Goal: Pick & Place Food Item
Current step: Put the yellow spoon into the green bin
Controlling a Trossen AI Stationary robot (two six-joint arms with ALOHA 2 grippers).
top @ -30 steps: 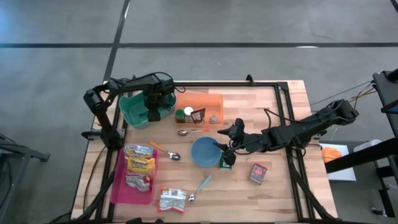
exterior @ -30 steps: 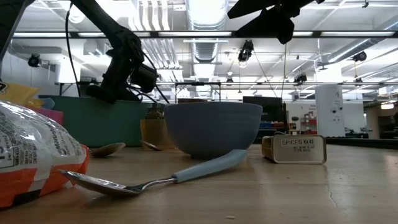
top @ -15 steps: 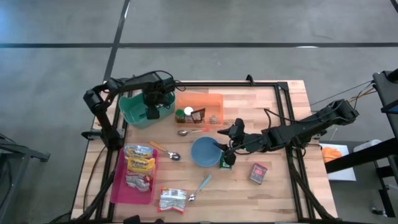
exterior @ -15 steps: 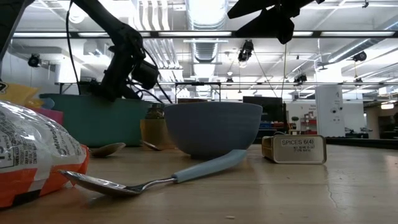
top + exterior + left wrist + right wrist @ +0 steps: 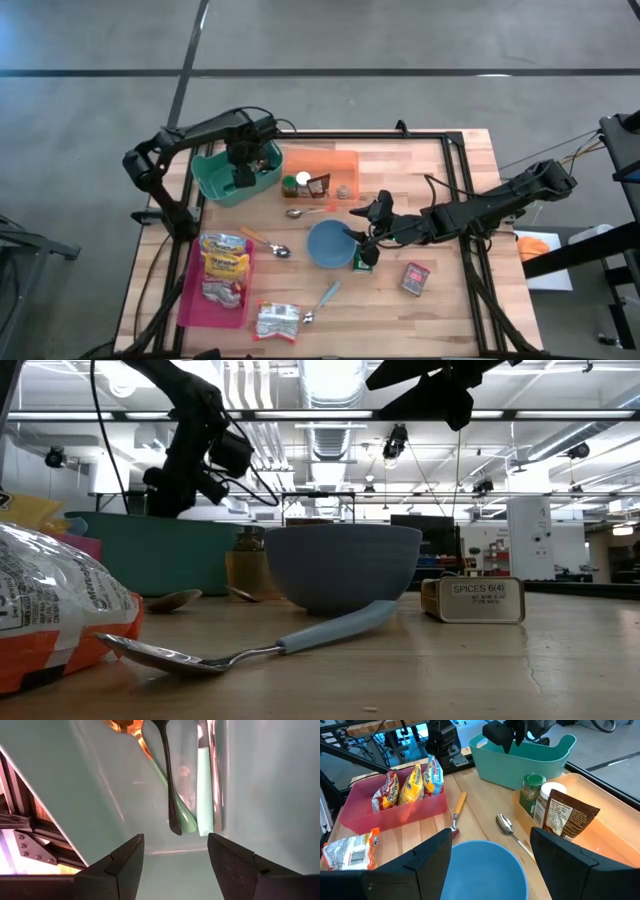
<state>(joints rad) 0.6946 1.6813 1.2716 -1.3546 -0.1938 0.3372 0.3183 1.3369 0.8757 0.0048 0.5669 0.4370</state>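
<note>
Now both jaws apart, empty. Left gripper (image 5: 243,178) points down inside teal bin (image 5: 208,177) w/ arm arched over it; right gripper (image 5: 368,238) hangs by blue bowl (image 5: 329,244), arm stretched low. Snack packets (image 5: 224,262) sit in pink tray (image 5: 190,300).

Utensils (image 5: 186,795) inside teal bin (image 5: 90,790)

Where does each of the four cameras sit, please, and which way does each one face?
High view: above the table, looking straight down; shows both arms, left tool over the green bin, right tool at the blue bowl.
Low view: at tabletop height, looking level across; arms enter from above.
Left wrist view: on the left arm, looking into the green bin at utensils; its open fingers show.
Right wrist view: on the right arm, facing the blue bowl and pink tray; open fingers show.
Shared: high and right wrist views both show the bowl.
</note>
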